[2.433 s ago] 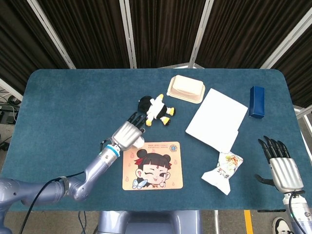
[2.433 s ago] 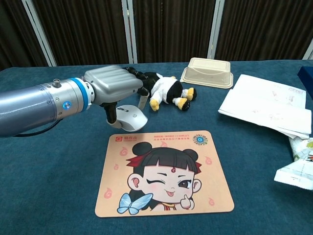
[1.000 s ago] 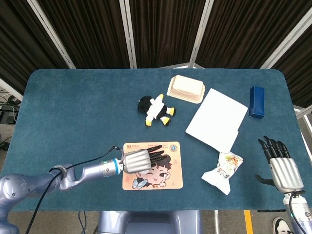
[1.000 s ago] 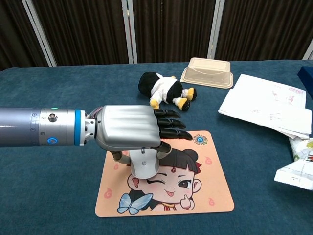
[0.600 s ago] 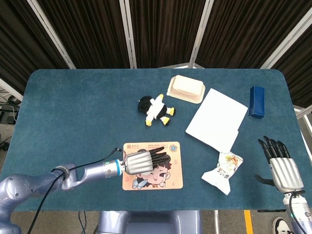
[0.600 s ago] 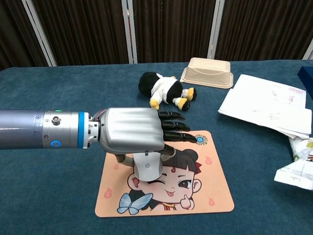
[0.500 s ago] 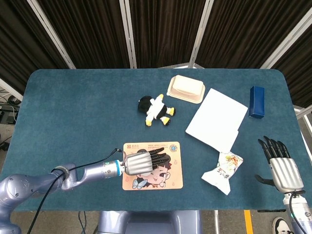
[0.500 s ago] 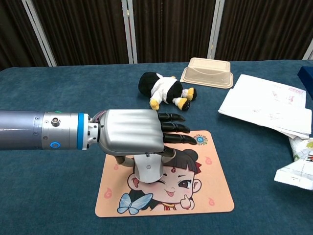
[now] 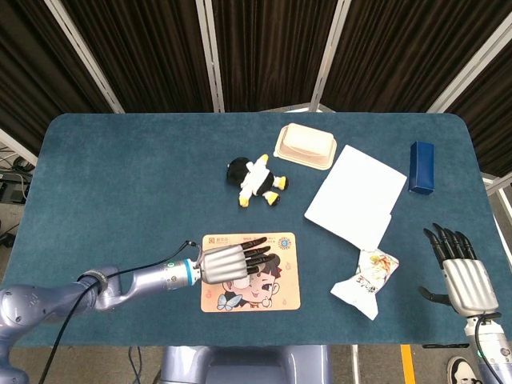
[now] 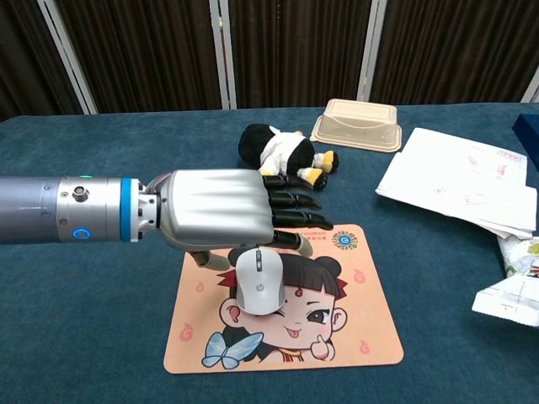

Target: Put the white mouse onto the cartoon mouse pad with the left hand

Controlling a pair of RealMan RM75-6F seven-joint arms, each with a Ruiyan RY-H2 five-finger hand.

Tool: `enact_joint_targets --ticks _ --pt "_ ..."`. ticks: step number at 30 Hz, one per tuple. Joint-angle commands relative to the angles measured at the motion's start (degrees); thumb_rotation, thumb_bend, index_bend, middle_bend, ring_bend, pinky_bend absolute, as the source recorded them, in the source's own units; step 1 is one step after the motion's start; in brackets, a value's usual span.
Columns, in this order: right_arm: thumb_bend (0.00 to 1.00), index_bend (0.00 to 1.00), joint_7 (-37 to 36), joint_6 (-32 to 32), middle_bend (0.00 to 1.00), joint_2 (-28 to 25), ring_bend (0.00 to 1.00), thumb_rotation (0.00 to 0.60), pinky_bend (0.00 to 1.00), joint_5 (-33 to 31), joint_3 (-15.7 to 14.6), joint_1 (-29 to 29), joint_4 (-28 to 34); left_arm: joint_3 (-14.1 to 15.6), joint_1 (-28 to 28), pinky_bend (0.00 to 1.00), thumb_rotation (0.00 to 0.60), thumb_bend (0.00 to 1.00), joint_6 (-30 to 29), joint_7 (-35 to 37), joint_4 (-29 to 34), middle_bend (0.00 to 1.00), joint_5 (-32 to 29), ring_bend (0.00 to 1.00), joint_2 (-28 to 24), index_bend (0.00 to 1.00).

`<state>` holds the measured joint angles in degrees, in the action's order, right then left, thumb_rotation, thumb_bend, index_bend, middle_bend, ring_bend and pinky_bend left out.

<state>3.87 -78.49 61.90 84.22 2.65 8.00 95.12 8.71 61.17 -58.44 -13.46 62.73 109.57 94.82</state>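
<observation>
The white mouse (image 10: 258, 282) lies on the cartoon mouse pad (image 10: 337, 328), over the drawn girl's forehead. My left hand (image 10: 221, 210) hovers just above and behind the mouse, fingers stretched out flat, thumb hanging down at the mouse's left; nothing is held. In the head view the left hand (image 9: 228, 263) covers the left half of the pad (image 9: 280, 292) and hides part of the mouse. My right hand (image 9: 462, 274) stays at the table's near right corner, fingers spread, holding nothing.
A black-and-white plush toy (image 10: 282, 156) lies just beyond the pad. A beige lidded box (image 9: 305, 146), white paper sheets (image 9: 356, 194), a blue box (image 9: 422, 166) and a snack packet (image 9: 368, 282) occupy the right half of the table.
My left hand carried the mouse from the bare cloth onto the pad. It has now let go, and the mouse shows on the pad.
</observation>
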Motion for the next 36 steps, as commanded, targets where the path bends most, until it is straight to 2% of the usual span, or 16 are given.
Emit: enact_joint_targets --ticks 1,9,12,15,18,24,28,36 --pt "0.11 0.01 0.02 -0.01 0.00 -0.01 0.00 0.600 0.00 0.02 0.00 0.00 0.00 -0.74 -0.79 0.00 0.600 0.23 -1.86 -0.86 1.66 0.00 -0.33 0.00 -2.27 0.19" --pt "0.11 0.01 0.20 -0.26 0.00 0.13 0.00 0.600 0.00 0.14 -0.01 -0.08 -0.11 -4.09 -6.01 0.00 0.600 0.23 -7.41 -5.47 8.74 0.00 -5.42 0.00 -10.27 0.15" --pt "0.11 0.01 0.26 -0.48 0.00 0.30 0.00 0.600 0.00 0.23 0.01 -0.14 -0.32 -6.13 -11.57 0.00 0.600 0.23 -9.08 -11.94 15.21 0.00 -12.89 0.00 -15.49 0.14" --pt "0.11 0.01 0.30 -0.56 0.00 0.36 0.00 0.600 0.00 0.26 0.02 -0.17 -0.37 -6.80 -14.03 0.00 0.600 0.23 -9.82 -14.57 18.71 0.00 -16.31 0.00 -17.45 0.10" --pt "0.11 0.01 0.38 -0.79 0.00 0.52 0.00 0.600 0.00 0.38 0.01 -0.25 -0.52 -7.77 -19.12 0.00 0.600 0.23 -12.64 -16.83 23.63 0.00 -22.67 0.00 -20.44 0.08" --pt "0.11 0.01 0.71 -1.23 0.00 0.84 0.00 0.600 0.00 0.52 0.07 -0.38 -0.75 -8.67 -26.49 0.00 0.600 0.23 -19.32 -15.61 26.97 0.00 -27.92 0.00 -24.31 0.07" --pt "0.11 0.01 1.01 -1.45 0.00 1.05 0.00 0.600 0.00 0.55 0.14 -0.43 -0.87 -8.71 -31.34 0.00 0.600 0.20 -22.41 -10.43 28.08 0.00 -30.49 0.00 -27.42 0.05" --pt "0.11 0.01 1.26 -1.79 0.00 1.34 0.00 0.600 0.00 0.52 0.24 -0.56 -1.00 -8.09 -36.21 0.00 0.600 0.18 -24.57 -2.79 24.54 0.00 -29.67 0.00 -28.77 0.03"
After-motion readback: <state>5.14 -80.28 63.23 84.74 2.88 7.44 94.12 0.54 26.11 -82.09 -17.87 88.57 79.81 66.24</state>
